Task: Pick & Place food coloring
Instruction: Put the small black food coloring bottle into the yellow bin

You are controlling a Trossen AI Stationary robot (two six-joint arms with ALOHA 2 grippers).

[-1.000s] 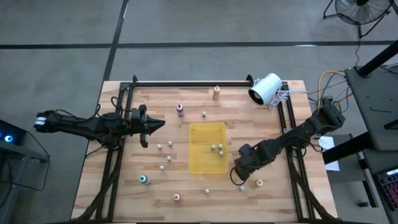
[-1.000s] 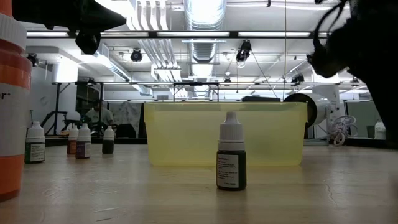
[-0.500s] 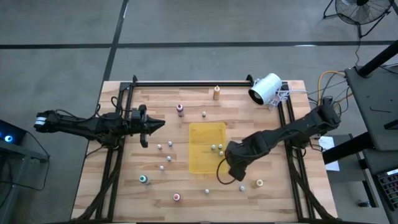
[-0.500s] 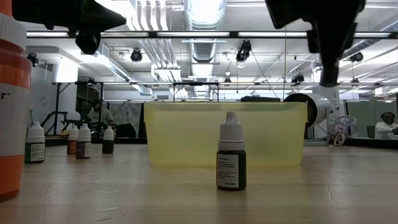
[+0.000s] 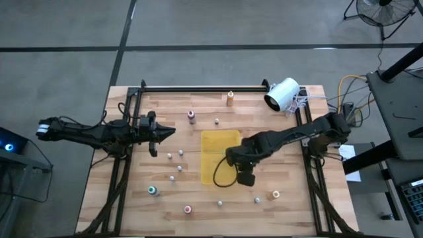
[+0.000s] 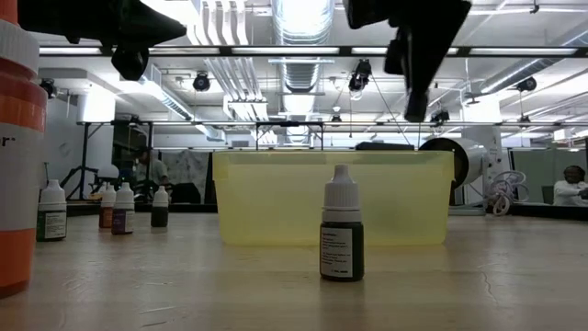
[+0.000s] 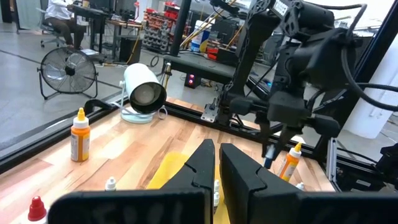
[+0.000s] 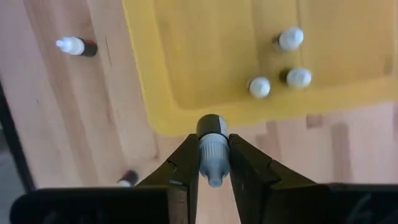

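Note:
The food coloring bottles stand upright, scattered over the wooden table: an orange-topped one [image 5: 230, 99], a maroon one [image 5: 192, 117], a teal one [image 5: 153, 191], a pink one [image 5: 188, 209] and several small whitish ones [image 5: 180, 168]. Three small bottles [image 8: 290, 38] stand inside the yellow tray [image 5: 215, 149]. My right gripper [image 5: 239, 165] hangs above the tray's right edge, shut on one small bottle [image 8: 212, 152]. My left gripper [image 5: 162, 132] waits shut over the table's left side, touching nothing. My right gripper pinches a small bottle between its two fingers [image 8: 244, 163], which point down from above. The pads sit on its whitish cap [image 8: 213, 163], and its dark body end [image 8: 211, 127] sticks out past the fingertips. The bottle is lifted clear, above the tray's rim [image 8: 168, 121].
A white cylinder-shaped device [image 5: 283, 94] lies at the far right corner beside cables. A black frame rail [image 5: 198, 88] runs along the far edge. In the low view one bottle [image 6: 342, 234] stands in front of the tray, with a big orange bottle [image 6: 16, 156] very close on the left.
My right gripper, staying shut on the bottle, has travelled from the near right part of the table toward the left and the far side, ending over the yellow tray's right edge. The left arm has kept still.

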